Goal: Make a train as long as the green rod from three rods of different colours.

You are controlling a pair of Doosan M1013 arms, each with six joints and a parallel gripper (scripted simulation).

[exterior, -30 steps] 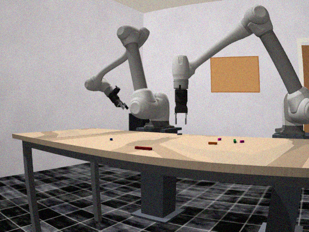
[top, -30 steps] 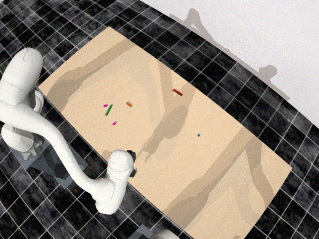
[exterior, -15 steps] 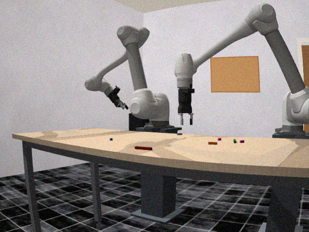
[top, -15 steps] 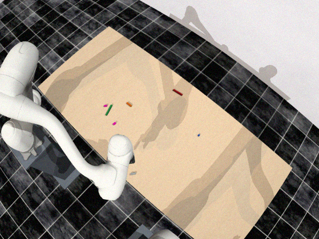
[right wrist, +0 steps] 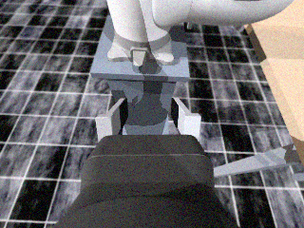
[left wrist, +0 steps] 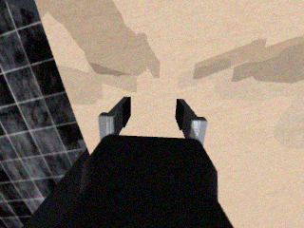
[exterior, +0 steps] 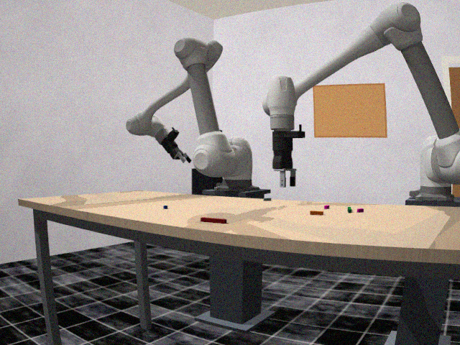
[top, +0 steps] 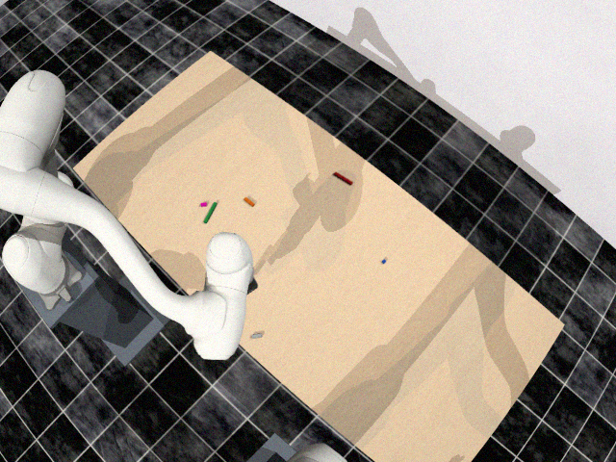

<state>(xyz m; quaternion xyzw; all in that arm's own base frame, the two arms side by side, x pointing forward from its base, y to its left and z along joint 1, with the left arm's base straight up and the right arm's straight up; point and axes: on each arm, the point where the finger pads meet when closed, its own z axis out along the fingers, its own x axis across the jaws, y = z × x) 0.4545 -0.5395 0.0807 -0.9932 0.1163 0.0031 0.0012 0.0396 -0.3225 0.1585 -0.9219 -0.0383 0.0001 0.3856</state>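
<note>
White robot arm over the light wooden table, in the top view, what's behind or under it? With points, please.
The arm (top: pixel 226 303) covers part of the table's near edge; whatever lies directly beneath can't be seen.

Lab-type room: two white robot arms (top: pixel 126 248) (exterior: pixel 433 89) at a wood-topped bench (top: pixel 318 298) (exterior: pixel 237 239), dark tiled floor (top: pixel 427 119) (exterior: pixel 178 293), pale walls (top: pixel 522 64) (exterior: pixel 93 111), framed orange board (exterior: pixel 350 110).
</note>
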